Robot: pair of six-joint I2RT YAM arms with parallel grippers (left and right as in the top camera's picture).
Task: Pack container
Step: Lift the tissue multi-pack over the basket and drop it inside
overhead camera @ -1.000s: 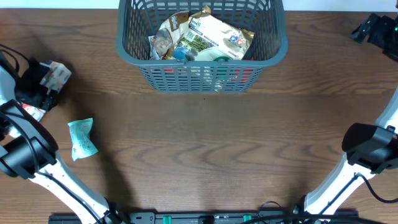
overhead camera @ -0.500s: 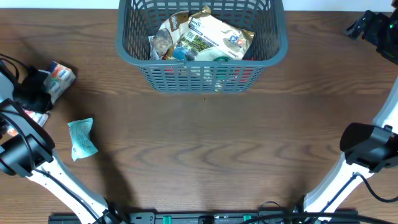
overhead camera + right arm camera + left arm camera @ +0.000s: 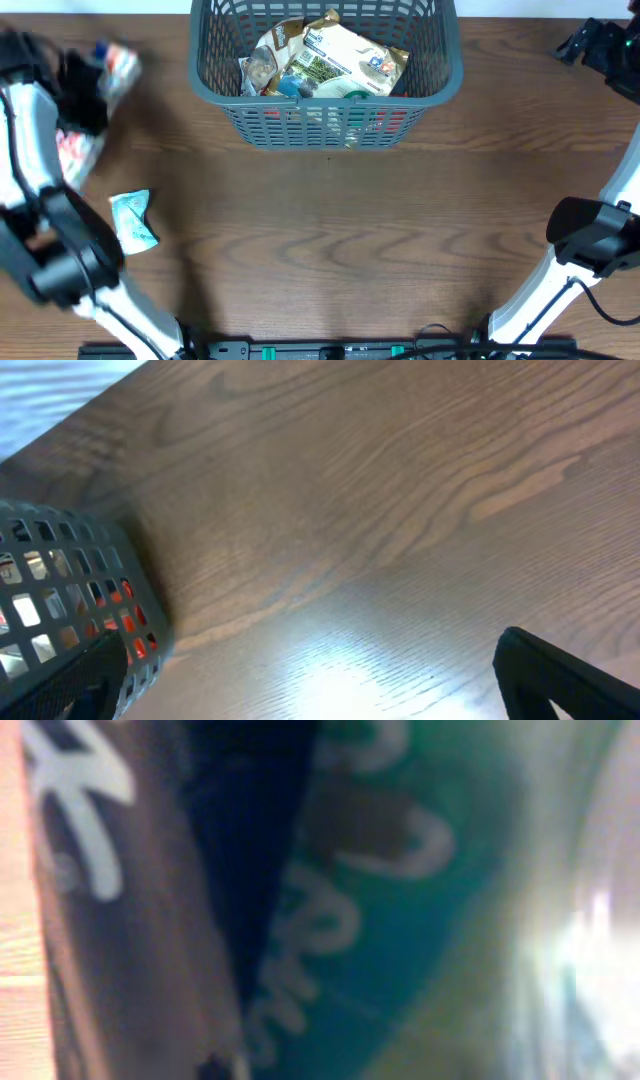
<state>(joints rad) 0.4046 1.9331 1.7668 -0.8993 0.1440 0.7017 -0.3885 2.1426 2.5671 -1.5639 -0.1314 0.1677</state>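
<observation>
**A:** Where's the container (image 3: 325, 128)?

**B:** At the far middle of the table (image 3: 350, 240), with several snack bags (image 3: 340, 60) already inside.

**A:** What could go wrong?

**B:** The left gripper (image 3: 88, 80) is well to its left and seems to be clamping a colourful packet (image 3: 115, 62). It's blurred, and packaging fills the left wrist view. With a thin pinch the packet could slip out short of the rim.

**A:** And the arms?

**B:** The left arm is raised, reaching to the far left. The right gripper (image 3: 597, 45) is at the far-right corner, fingers wide and empty. 1 teal sachet (image 3: 132, 220) lies loose.
</observation>
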